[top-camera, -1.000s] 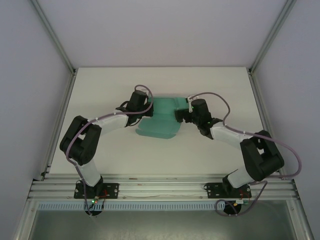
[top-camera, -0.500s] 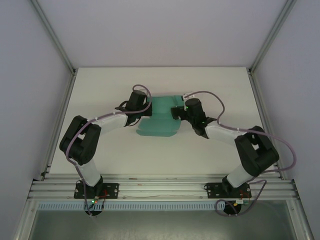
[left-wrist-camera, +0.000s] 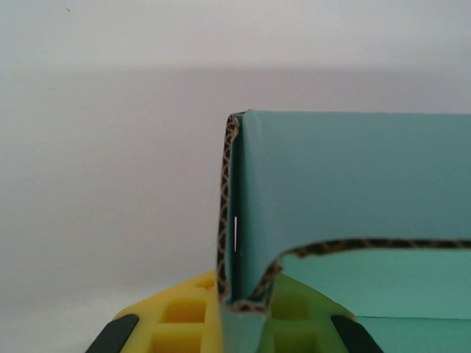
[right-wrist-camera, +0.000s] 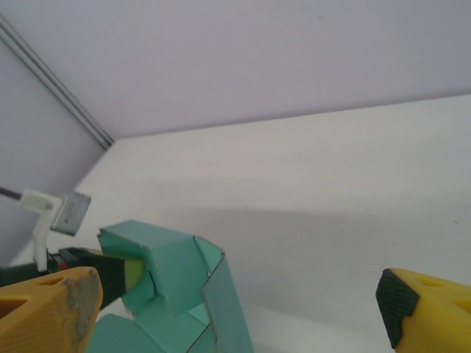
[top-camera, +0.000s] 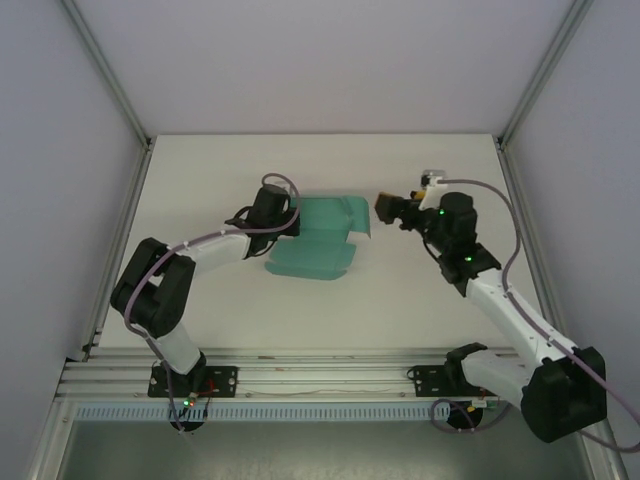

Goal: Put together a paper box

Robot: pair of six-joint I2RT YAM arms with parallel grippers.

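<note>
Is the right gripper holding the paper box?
No: the right gripper stands open and empty, with the paper box off to its side.

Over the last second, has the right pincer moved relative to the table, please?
Yes. The right pincer has drawn back rightward, toward the right edge of the table, and now sits clear of the paper box.

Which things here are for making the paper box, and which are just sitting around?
For the job: the teal paper box; the left end effector, shut on its edge; the right end effector, open and apart from it.
Just there: the white table; the metal rail along its near edge.
</note>
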